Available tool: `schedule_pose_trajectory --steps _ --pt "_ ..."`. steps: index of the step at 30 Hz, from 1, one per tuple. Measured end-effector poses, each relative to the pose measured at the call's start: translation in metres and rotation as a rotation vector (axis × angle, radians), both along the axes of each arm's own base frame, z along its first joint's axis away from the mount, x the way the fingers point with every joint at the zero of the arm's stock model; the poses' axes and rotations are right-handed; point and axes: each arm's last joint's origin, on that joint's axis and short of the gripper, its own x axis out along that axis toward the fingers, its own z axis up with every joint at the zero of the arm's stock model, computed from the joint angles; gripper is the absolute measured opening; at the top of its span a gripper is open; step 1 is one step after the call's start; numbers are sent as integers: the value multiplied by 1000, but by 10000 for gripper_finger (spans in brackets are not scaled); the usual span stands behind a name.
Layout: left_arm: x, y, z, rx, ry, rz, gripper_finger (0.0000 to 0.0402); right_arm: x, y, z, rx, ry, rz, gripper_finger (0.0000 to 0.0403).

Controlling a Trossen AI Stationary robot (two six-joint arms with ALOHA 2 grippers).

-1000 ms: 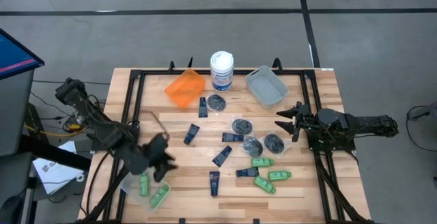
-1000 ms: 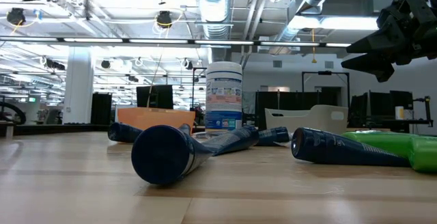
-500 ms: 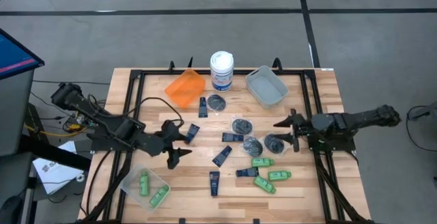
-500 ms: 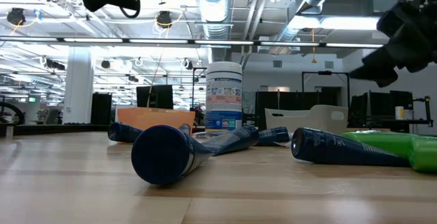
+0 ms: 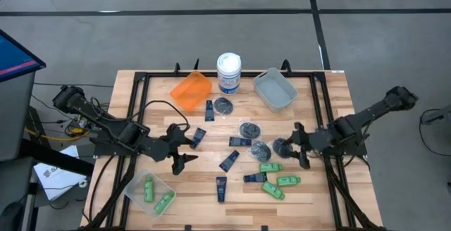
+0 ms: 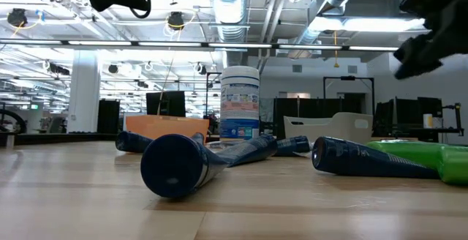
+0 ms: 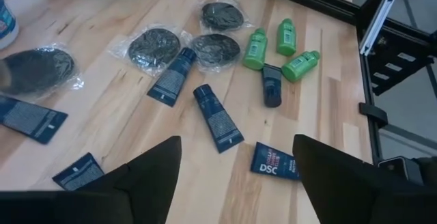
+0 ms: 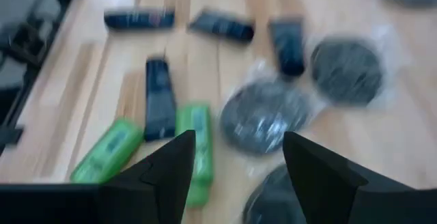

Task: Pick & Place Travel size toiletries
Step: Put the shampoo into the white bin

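The toiletries lie loose on the middle of the table. There are round dark pots in clear wrap [image 5: 249, 129], navy flat tubes [image 5: 228, 160] and green little bottles [image 5: 287, 181]. Two more green bottles lie in the clear bin [image 5: 151, 191] at the near left. My left gripper [image 5: 184, 148] hovers open left of the tubes, and its wrist view looks over the spread [image 7: 218, 118] past my left gripper [image 7: 237, 145]. My right gripper [image 5: 292, 146] is open and held high [image 6: 431, 35] by the rightmost pot [image 5: 283, 146]. Its wrist view shows pots [image 8: 263, 115] and green bottles [image 8: 194, 142] beyond my right gripper [image 8: 237, 138].
At the far side stand an orange bin [image 5: 191, 90], a white tub with a blue label [image 5: 228, 72] and a grey bin [image 5: 275, 89]. Black frame rails [image 5: 134, 118] run along the table's left and right sides. Bare wood lies along the near edge.
My left gripper swung from above the clear bin toward the table's middle, then held still. My right gripper slid a little toward the near edge, beside the rightmost pot, while its elbow swung toward the far side. Both stayed open, and no toiletry moved.
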Motion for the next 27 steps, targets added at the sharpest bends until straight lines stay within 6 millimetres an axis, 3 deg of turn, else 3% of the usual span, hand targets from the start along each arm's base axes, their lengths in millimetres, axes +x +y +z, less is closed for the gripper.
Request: schedule_pose_trajectory --steps 10,15,21,27 --pt "0 0 0 27 3 -18 276 8 45 -33 95 364 -21 191" --pt "0 0 0 28 3 -19 276 8 62 -41 78 470 -26 221" --pt "0 0 0 29 4 -19 276 10 81 -38 50 497 16 268" --pt "0 0 0 29 3 -19 276 8 97 -40 31 533 31 276"
